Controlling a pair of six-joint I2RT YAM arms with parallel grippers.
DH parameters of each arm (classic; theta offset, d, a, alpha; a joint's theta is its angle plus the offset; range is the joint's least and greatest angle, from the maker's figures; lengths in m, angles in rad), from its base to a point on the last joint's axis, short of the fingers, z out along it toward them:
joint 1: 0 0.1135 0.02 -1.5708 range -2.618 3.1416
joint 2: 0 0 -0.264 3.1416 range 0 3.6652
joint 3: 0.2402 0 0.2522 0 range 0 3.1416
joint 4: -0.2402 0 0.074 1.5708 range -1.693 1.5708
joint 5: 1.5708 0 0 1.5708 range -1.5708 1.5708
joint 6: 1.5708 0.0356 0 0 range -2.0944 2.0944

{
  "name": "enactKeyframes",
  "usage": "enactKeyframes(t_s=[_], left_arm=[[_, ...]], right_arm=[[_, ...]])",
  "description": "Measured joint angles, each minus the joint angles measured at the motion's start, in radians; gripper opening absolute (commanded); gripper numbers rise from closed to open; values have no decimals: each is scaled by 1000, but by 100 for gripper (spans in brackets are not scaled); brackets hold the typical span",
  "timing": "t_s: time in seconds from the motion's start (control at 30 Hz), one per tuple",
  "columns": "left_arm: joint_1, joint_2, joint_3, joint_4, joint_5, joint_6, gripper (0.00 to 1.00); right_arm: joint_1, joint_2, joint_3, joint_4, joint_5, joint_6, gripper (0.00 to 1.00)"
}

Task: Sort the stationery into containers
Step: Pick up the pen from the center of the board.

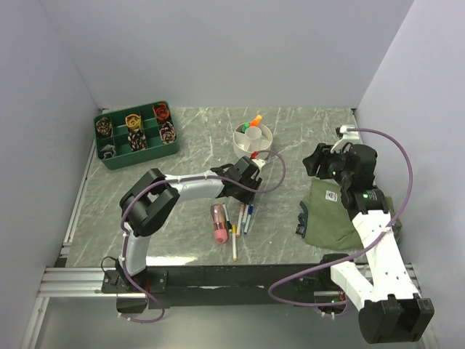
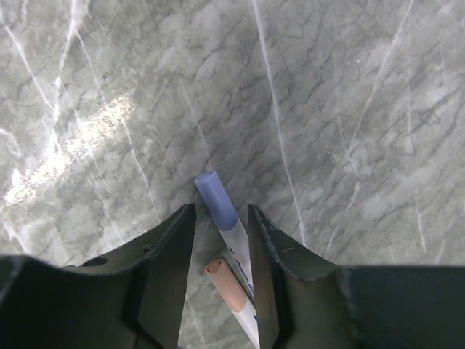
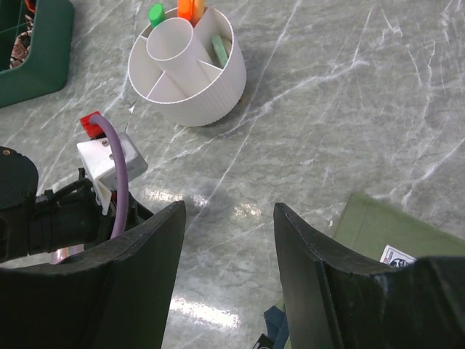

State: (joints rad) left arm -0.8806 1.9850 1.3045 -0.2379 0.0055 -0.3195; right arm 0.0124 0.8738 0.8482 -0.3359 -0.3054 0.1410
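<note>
The white round bowl (image 1: 253,137) stands at the back middle of the table, with an orange-capped marker (image 3: 190,7) and a green-capped one (image 3: 156,14) upright in its compartments (image 3: 218,87). Several pens lie on the marble in front of it: a thick pink marker (image 1: 218,224), a thin yellow pen (image 1: 234,243) and white pens with blue caps (image 1: 248,217). My left gripper (image 2: 221,209) is low over these, open, its jaws straddling a blue-capped white pen (image 2: 216,198) and a tan-capped pen (image 2: 227,285). A gap shows beside the left finger. My right gripper (image 3: 229,207) hangs open and empty over bare marble.
A dark green tray (image 1: 136,134) with coiled bands sits at the back left. An olive-green cloth pouch (image 1: 334,214) lies at the right, under my right arm. The left arm's wrist and its purple cable (image 3: 116,167) are well to the left of my right gripper and much lower. Grey walls enclose the table.
</note>
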Motion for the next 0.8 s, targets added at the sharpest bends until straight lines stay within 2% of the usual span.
enactKeyframes(t_s=[0.1, 0.17, 0.2, 0.23, 0.27, 0.63, 0.8], left_arm=[[-16, 4, 0, -1, -52, 0, 36], [-32, 18, 16, -17, -92, 1, 27], [-39, 27, 32, -27, -111, 0, 22], [-46, 46, 55, -38, -127, 1, 5], [-51, 63, 77, -41, -135, 1, 1], [-51, 78, 124, -66, -136, 21, 1], [2, 100, 251, -239, -66, 62, 1]], right_arm=[[0, 0, 0, 1, -2, 0, 59], [0, 0, 0, 1, -2, -2, 59], [0, -1, 0, 1, -2, -4, 59], [-3, -2, 0, 1, -3, -4, 59], [-9, -5, 0, 1, -6, -5, 59], [-42, -18, 0, 0, -21, -5, 59], [-43, 50, 47, -23, -21, -11, 58]])
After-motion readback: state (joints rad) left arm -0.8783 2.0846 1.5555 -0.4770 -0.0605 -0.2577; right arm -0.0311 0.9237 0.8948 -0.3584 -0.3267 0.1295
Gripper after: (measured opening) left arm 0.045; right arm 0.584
